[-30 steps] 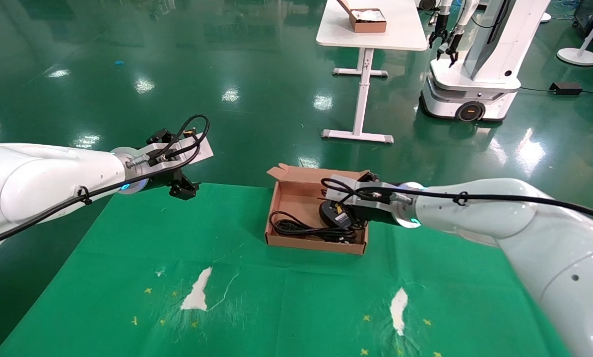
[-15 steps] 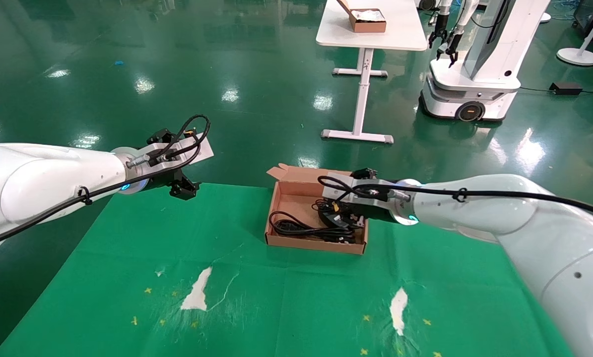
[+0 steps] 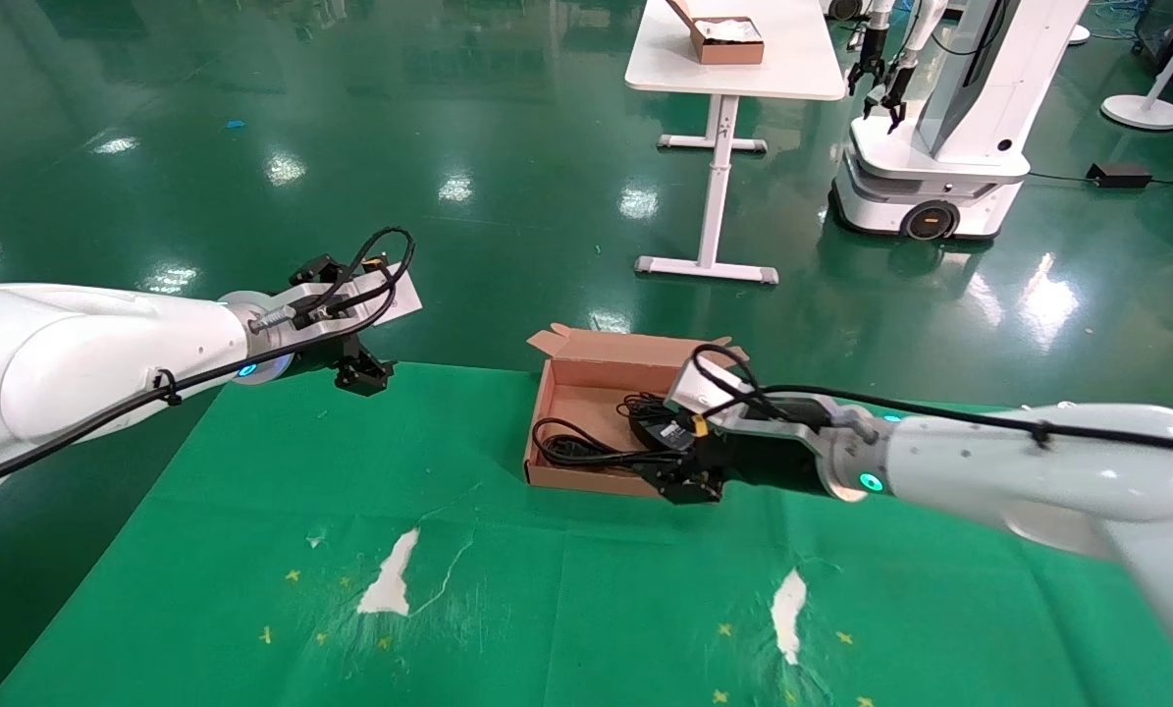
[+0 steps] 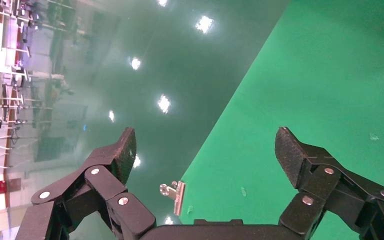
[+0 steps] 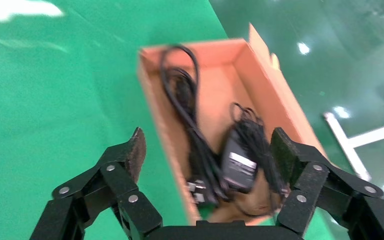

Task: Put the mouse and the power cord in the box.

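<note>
**Both items lie in the box; the task looks nearly finished**

The box (image 3: 586, 388) stands on the green cloth of the bench (image 3: 547, 589), near its far edge, with its small flaps pointing away from the robot. Inside it, the power cord (image 3: 576, 453) lies in long loops along the near wall, and its plug end shows in the right wrist view (image 5: 200, 187). The mouse (image 3: 657, 430) lies beside the cord, toward the right end of the box, with its thin cable in a loose bundle on and around it. In the right wrist view the mouse (image 5: 240, 167) shows a white label, so it seems to lie upside down.

The right tool (image 3: 689, 481) is at the near right corner of the box, just above the wall. Its fingers are spread wide and carry nothing. The left tool (image 3: 360, 375) hangs over the far left edge of the bench, well apart from the box; its fingers are spread too, and empty.

As I judge it, both things are placed and nothing is left on the cloth to pick up. What is left is only to draw the right arm away from the box.
</note>
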{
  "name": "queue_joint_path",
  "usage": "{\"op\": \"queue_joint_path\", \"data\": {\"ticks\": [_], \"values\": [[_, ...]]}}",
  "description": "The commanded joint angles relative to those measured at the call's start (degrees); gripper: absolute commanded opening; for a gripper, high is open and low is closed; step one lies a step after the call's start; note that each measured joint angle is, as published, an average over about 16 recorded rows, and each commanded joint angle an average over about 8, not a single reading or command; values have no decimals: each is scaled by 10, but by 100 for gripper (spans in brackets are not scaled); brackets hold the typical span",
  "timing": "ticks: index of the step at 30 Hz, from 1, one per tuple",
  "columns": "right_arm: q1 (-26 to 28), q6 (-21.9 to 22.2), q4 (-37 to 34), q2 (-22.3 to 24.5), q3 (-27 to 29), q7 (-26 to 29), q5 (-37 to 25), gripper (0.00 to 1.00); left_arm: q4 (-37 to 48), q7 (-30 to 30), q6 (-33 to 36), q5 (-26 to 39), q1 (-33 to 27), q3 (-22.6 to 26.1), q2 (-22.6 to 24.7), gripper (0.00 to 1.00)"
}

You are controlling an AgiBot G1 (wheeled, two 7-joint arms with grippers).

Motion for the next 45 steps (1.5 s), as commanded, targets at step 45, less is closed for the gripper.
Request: {"op": "queue_joint_path", "data": {"ticks": [45], "values": [[-251,-377,404,320,287,131,378,100,-192,131,267,-338,202,-304,-155,100]]}}
